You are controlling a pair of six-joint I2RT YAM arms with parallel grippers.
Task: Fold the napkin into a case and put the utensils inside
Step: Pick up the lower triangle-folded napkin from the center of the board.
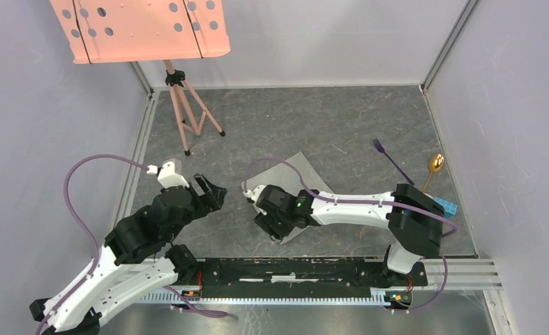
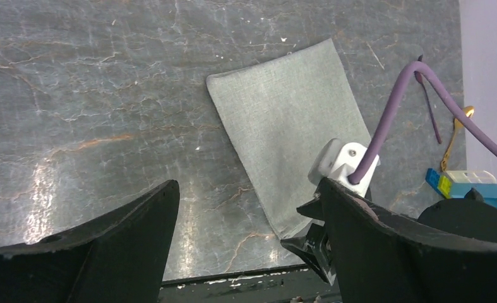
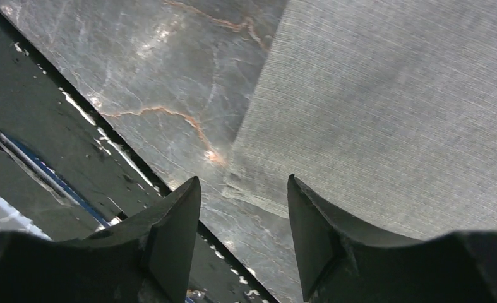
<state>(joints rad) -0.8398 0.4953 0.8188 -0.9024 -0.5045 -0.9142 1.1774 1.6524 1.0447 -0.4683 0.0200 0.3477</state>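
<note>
Right tool [image 3: 242, 181] closing over napkin [image 3: 391, 107] corner, left tool [image 2: 247, 184] spread wide — empty

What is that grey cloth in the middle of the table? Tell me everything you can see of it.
The napkin is a plain light grey rectangle of finely woven cloth with square corners. It lies flat on the dark marbled table, turned askew to the table's edges, towards the front. The right arm reaches over its near end, with the jaws open just above that edge. Whether they touch it cannot be told.
</note>
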